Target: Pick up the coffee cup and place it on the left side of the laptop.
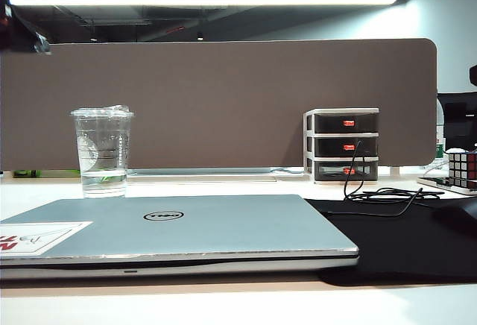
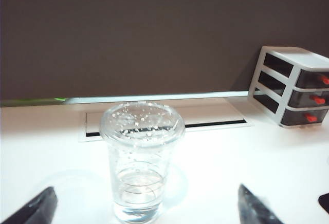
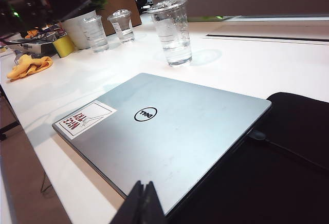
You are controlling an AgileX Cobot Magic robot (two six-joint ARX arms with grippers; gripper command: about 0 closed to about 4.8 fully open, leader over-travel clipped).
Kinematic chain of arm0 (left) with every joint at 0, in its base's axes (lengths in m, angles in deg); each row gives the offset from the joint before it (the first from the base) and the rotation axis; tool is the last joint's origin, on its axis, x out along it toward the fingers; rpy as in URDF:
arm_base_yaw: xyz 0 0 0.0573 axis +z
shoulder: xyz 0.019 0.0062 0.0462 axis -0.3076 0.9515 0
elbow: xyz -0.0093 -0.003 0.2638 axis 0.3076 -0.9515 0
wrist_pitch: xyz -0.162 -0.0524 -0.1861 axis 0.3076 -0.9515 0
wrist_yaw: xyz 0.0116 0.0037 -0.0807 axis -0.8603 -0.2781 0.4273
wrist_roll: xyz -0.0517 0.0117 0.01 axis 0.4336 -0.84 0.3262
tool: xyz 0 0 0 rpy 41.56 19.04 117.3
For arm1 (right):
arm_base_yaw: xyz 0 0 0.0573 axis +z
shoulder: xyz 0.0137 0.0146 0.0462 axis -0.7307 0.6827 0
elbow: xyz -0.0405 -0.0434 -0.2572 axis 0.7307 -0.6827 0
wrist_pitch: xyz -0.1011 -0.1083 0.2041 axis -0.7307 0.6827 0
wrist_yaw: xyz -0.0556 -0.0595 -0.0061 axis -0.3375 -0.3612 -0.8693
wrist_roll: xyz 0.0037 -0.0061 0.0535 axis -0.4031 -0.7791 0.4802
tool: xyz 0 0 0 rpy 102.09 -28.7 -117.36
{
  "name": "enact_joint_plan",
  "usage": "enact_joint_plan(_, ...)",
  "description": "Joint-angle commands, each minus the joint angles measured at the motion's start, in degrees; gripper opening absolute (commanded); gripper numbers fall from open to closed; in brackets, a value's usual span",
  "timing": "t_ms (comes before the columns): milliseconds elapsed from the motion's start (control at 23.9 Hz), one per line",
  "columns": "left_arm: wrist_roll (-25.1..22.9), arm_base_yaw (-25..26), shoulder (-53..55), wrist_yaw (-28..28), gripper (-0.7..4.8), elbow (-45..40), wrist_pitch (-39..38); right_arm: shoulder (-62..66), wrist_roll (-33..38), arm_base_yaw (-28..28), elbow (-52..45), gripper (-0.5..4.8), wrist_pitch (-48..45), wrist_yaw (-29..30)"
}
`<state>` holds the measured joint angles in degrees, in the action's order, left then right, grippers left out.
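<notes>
The coffee cup (image 1: 103, 152), clear plastic with a lid and a little clear liquid in it, stands upright on the white table behind the left part of the closed silver laptop (image 1: 171, 228). In the left wrist view the cup (image 2: 141, 157) stands straight ahead, between the spread dark fingertips (image 2: 36, 206) of my left gripper (image 2: 146, 211), which is open and holds nothing. My right gripper (image 3: 144, 203) is shut and empty, hovering by the laptop's (image 3: 169, 131) near edge, far from the cup (image 3: 172, 31). Only my left gripper shows in the exterior view, at the upper left edge.
A white three-drawer unit (image 1: 341, 144) stands at the back right before the brown partition. A black mat (image 1: 395, 243) with a cable lies right of the laptop, and a Rubik's cube (image 1: 462, 167) sits at the far right. Two small cups (image 3: 95, 31) and a yellow cloth (image 3: 28, 66) lie further left.
</notes>
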<state>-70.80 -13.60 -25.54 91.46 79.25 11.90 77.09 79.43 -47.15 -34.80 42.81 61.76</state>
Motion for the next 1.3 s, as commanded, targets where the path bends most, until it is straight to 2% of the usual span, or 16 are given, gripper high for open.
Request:
enact_joint_plan(42,-1.2,0.0,5.11,2.23,4.79,2.03,4.74,-0.11,0.0,0.02,-0.37,-0.01,-0.33,0.09)
enact_joint_plan(376,-6.05,0.04,16.0,3.17,4.79,6.08,5.25,-0.11,0.02,0.04,-0.37,-0.01,-0.07,-0.11)
enact_joint_plan(502,-7.63,0.04,22.45,3.21,4.79,8.52,7.93,-0.11,0.0,0.02,-0.37,-0.01,-0.07,-0.11)
enact_joint_plan(669,-7.74,0.13,28.57,3.39,4.79,10.69,10.71,-0.11,0.0,0.02,-0.37,-0.01,-0.07,-0.11)
enact_joint_plan(836,-7.72,0.2,34.77,6.82,4.79,13.18,13.57,-0.11,0.0,0.02,-0.37,-0.01,0.28,-0.13)
enact_joint_plan(1045,-7.74,0.17,43.32,7.78,4.79,18.08,14.47,-0.11,0.0,0.0,-0.37,-0.01,0.37,-0.31)
enact_joint_plan(1296,-7.72,0.13,47.67,9.84,4.79,21.27,16.55,-0.11,0.0,0.0,-0.37,-0.01,1.9,-0.52)
